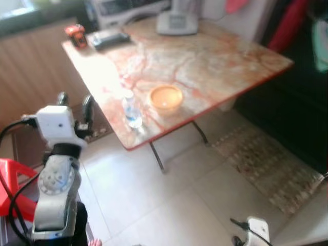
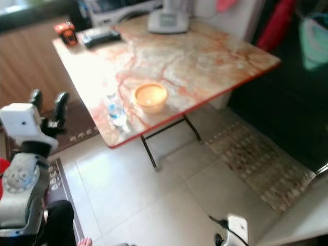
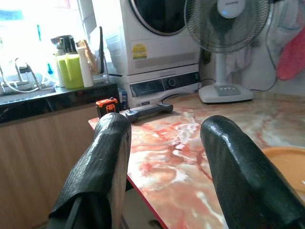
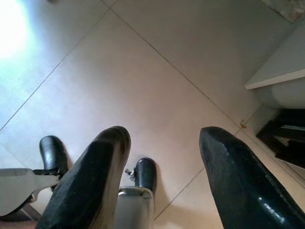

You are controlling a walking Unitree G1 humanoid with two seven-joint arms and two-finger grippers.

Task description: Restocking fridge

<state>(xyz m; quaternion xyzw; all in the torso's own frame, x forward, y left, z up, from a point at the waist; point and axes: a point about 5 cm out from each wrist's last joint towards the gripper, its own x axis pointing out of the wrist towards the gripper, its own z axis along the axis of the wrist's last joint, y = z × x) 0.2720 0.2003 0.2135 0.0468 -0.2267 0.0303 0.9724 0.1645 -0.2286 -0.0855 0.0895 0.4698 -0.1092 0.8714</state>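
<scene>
A small clear water bottle with a blue label stands near the front corner of the marble-topped folding table. An orange bowl sits just to its right. My left gripper is raised left of the table's edge, a short way from the bottle. It is open with nothing between its fingers and points across the tabletop. My right gripper hangs low over the tiled floor, open and holding nothing.
At the table's far end lie an orange tape measure, a black flat device and a fan base. A washing machine and a wooden counter stand behind. A red stool is at my left, a rug at right.
</scene>
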